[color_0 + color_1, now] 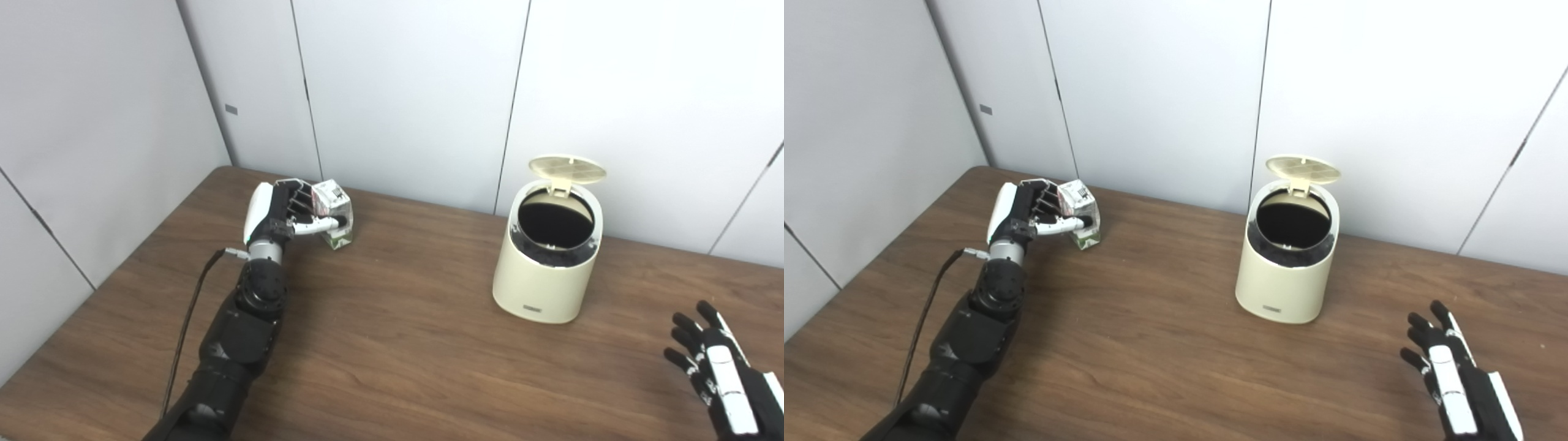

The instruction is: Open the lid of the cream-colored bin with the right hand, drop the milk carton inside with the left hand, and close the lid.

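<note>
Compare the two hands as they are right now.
The left hand is shut on the milk carton at the table's far left; the right hand is open, holding nothing, near the bottom right. The left stands farther from the open bin than the right. Both are clear of the bin.

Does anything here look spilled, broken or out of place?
Nothing stands out. The cream-colored bin stands upright with its lid flipped open, the left hand grips the milk carton on the table, and the right hand waits open. No spills.
</note>
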